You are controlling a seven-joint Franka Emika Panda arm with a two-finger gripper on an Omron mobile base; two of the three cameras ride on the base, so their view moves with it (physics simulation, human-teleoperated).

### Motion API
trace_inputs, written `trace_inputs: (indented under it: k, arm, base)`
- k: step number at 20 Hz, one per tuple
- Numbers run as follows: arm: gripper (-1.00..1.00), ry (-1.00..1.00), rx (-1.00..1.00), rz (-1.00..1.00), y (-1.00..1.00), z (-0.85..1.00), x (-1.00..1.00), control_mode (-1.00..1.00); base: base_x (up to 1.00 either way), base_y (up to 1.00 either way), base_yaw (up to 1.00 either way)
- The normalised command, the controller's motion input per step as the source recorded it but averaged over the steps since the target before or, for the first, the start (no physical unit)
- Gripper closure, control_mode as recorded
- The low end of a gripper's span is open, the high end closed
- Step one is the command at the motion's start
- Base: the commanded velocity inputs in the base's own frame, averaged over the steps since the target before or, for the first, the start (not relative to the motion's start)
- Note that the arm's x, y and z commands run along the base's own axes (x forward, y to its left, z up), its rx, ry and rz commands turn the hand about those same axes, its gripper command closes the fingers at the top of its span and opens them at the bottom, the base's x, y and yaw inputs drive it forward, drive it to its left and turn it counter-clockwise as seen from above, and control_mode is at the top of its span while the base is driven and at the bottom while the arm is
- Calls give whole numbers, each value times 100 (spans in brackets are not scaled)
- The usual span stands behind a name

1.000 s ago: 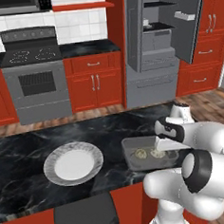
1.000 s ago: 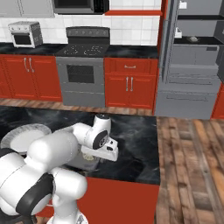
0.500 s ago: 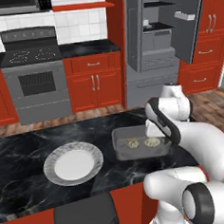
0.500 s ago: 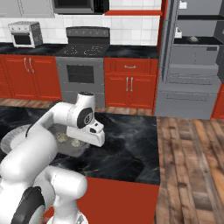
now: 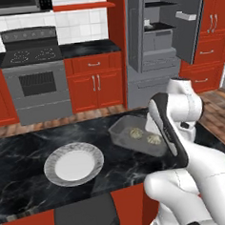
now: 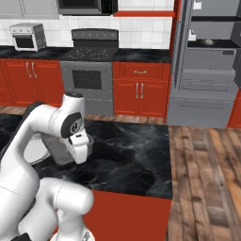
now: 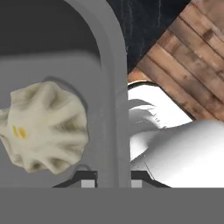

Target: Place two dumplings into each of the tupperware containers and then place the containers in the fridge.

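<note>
A grey tupperware container (image 5: 123, 132) hangs tilted over the black counter's right part, with two dumplings (image 5: 134, 133) (image 5: 154, 140) inside. My gripper (image 7: 113, 177) is shut on its raised rim (image 7: 113, 109), one fingertip on each side of the wall. In the hand view one crimped dumpling (image 7: 43, 131) lies on the tray floor just left of that rim. From the right base view the hand (image 6: 77, 146) sits over the container (image 6: 61, 153). In the left base view my forearm covers the tray's right end. The fridge (image 5: 161, 39) stands open behind, across a strip of wood floor.
A round pale plate (image 5: 74, 164) lies on the counter left of the container. The counter's right edge (image 6: 160, 160) drops to wood floor (image 6: 207, 179). The oven (image 5: 35, 84) and red cabinets (image 5: 95, 84) line the back wall. The open fridge door (image 5: 193, 22) juts out at right.
The arm has swung left and back with the container in its grip; the tray has shifted from the counter's front right toward the middle and looks a little higher and more tilted.
</note>
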Motion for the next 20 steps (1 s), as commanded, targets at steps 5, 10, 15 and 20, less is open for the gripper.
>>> trace_inputs:
  k: [5, 10, 15, 20]
  arm:
    - [100, 14, -12, -85, 17, 17, -1, -100]
    - [100, 14, -16, -73, 4, 5, 2, -100]
    - [100, -3, -9, -20, 32, 38, -12, -100]
    - [100, -5, 0, 15, -8, 64, -17, -100]
  base:
    - [0, 0, 0]
    - [0, 0, 0]
    - [0, 0, 0]
    - [0, 0, 0]
